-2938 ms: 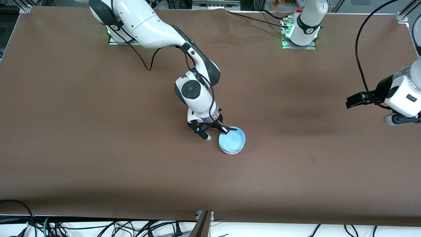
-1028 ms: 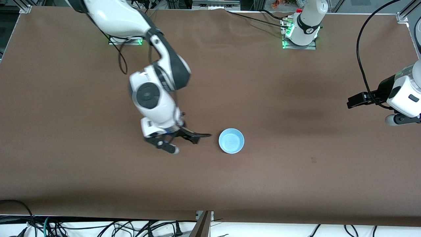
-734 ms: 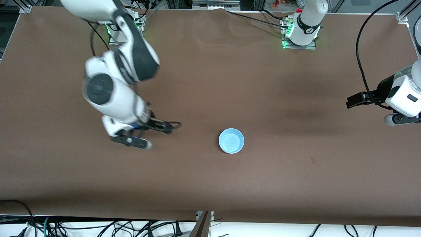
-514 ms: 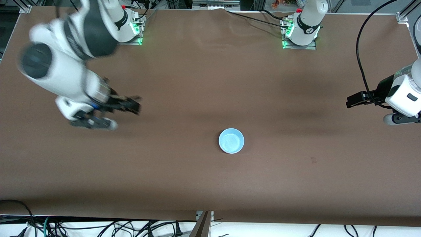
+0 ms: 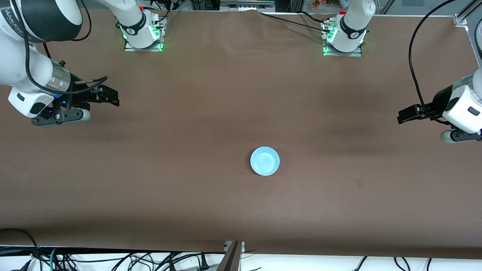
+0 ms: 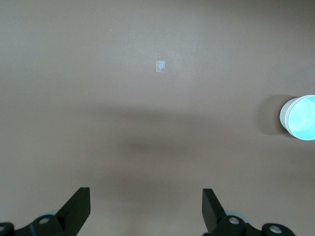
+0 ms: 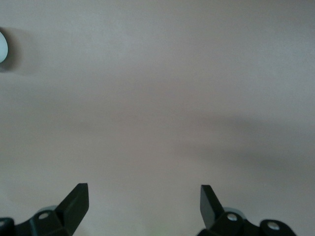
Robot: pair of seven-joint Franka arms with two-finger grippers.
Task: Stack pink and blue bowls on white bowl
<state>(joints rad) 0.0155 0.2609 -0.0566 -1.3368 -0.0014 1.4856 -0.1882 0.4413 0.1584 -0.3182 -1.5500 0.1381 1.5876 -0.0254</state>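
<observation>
The blue bowl (image 5: 265, 161) sat near the middle of the brown table (image 5: 211, 210), on top of a small stack. From above, only the blue one showed. A thin pale rim peeked out under it, so the pink and white bowls were probably hidden below, but that could not be seen for sure.

The right gripper (image 5: 81, 107) hung over the table at the right arm's end, well apart from the stack. Its fingers (image 7: 74, 201) were spread wide and held nothing. The left gripper (image 5: 425, 120) waited over the left arm's end of the table. Its fingers (image 6: 76, 209) were spread wide too, and empty.

The job looked about done, so not much could go wrong. If an arm swung low across the middle, it could bump the stack and tip it, because the bowls look light. If the blue bowl sat a bit crooked, a shake of the table could make it slide.

The left wrist view showed the stack (image 6: 299, 117) from the side a little, with a white wall under the blue inside. It also showed a small pale scrap (image 6: 160, 66) on the table. The front view showed where both arms were, which the wrist views did not.
</observation>
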